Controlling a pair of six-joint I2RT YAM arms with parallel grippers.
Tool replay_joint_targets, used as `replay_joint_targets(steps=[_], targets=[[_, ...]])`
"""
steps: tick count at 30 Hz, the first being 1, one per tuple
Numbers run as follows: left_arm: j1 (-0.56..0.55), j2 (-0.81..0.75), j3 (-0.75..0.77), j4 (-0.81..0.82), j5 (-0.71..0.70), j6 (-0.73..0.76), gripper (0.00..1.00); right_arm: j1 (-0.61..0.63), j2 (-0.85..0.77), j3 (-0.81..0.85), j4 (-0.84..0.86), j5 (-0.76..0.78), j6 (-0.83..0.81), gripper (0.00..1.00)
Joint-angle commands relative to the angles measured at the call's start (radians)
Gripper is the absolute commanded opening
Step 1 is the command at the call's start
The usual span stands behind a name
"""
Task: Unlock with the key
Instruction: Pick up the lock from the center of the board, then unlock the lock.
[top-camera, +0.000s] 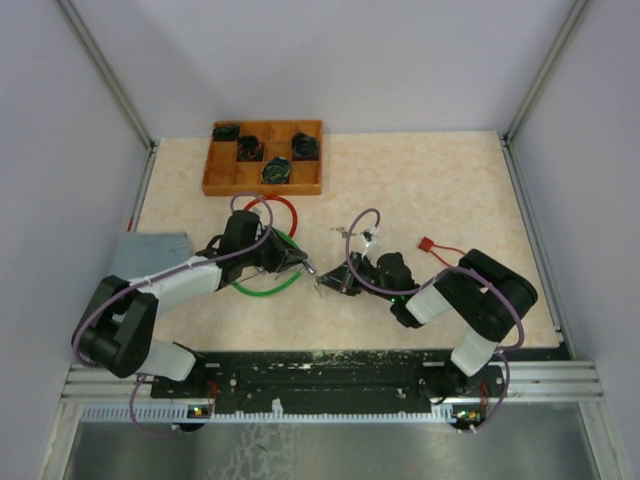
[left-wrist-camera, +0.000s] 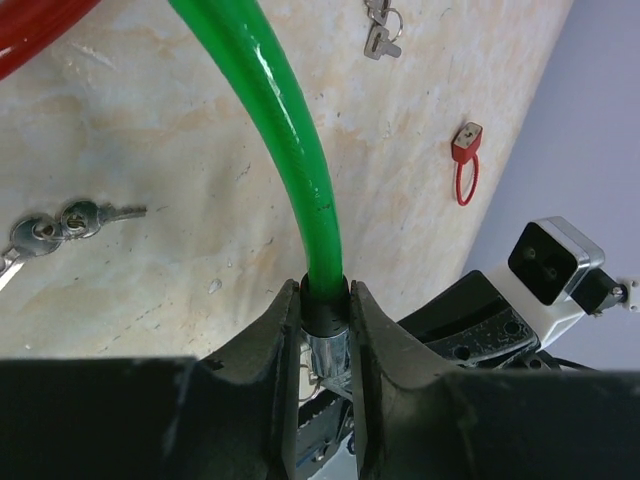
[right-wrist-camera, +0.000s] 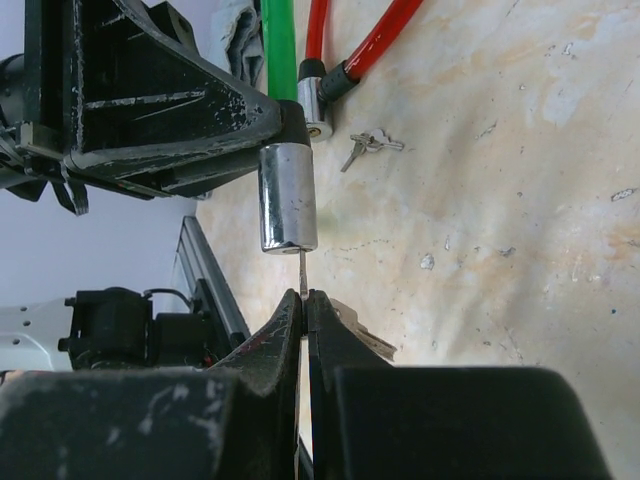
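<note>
My left pincer (left-wrist-camera: 325, 300) grips the green cable (left-wrist-camera: 290, 130) at its collar; my right pincer (right-wrist-camera: 305, 300) pinches the thin key (right-wrist-camera: 302, 272) (likely slippery, rigid), lock cylinder (right-wrist-camera: 287, 195) at twelve o'clock.

Beige marbled table (top-camera: 430, 180); plain pale walls (top-camera: 350, 60).

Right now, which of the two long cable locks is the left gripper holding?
The green cable lock: the left gripper is clamped on it right at its silver cylinder. The red cable lock lies loose on the table.
</note>
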Motion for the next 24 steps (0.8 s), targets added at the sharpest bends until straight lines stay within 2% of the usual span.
replay_joint_targets(steps=[1, 5, 10, 16, 21, 24], targets=[[-0.011, -0.063, -0.052, 0.074, 0.044, -0.052, 0.0, 0.0, -0.067, 0.059, 0.014, 0.08, -0.025, 0.0], [-0.018, -0.059, -0.073, 0.11, 0.075, -0.074, 0.0, 0.0, -0.073, 0.086, 0.018, 0.074, -0.057, 0.0], [-0.028, -0.046, -0.083, 0.139, 0.127, -0.093, 0.0, 0.0, -0.056, 0.13, 0.054, -0.005, -0.104, 0.0], [-0.05, -0.092, -0.116, 0.187, 0.122, -0.122, 0.0, -0.006, -0.067, 0.13, 0.055, 0.043, -0.103, 0.0], [-0.054, -0.136, -0.195, 0.352, 0.118, -0.151, 0.0, -0.027, -0.066, 0.135, 0.102, 0.004, -0.039, 0.0], [-0.055, -0.159, -0.241, 0.495, 0.119, -0.141, 0.0, -0.036, -0.064, 0.151, 0.063, -0.04, 0.005, 0.0]])
